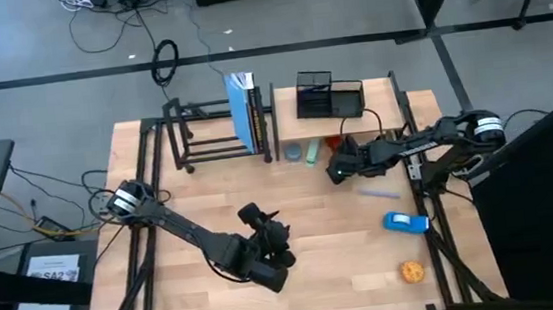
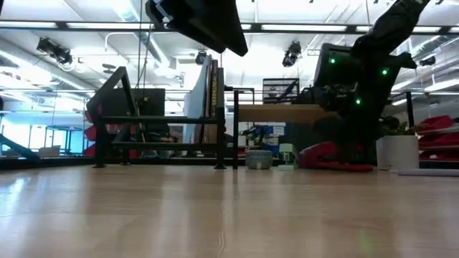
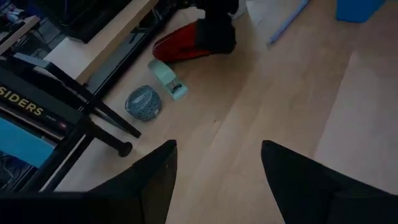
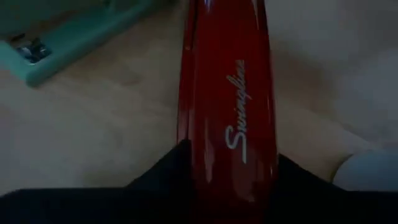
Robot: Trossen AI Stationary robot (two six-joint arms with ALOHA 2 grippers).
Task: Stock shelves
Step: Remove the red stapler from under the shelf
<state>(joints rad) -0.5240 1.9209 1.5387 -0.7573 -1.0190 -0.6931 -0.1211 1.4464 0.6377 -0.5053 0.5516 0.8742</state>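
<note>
right claw [image 1: 338, 173] clamped on red stapler [image 4: 227, 99] (left claw [image 3: 217, 180] spread, empty)

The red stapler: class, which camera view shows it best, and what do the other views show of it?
The right wrist view: the red stapler fills the picture, brand lettering readable, between the right gripper's fingers. The left wrist view shows only part of it, the rest behind that gripper. The low view shows a red sliver; the high view shows almost none.

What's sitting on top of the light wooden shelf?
A small black mesh desk organizer stands on the light wood-board shelf's top. Whether it holds anything cannot be seen. A red stapler lies below, in the right end effector.
</note>
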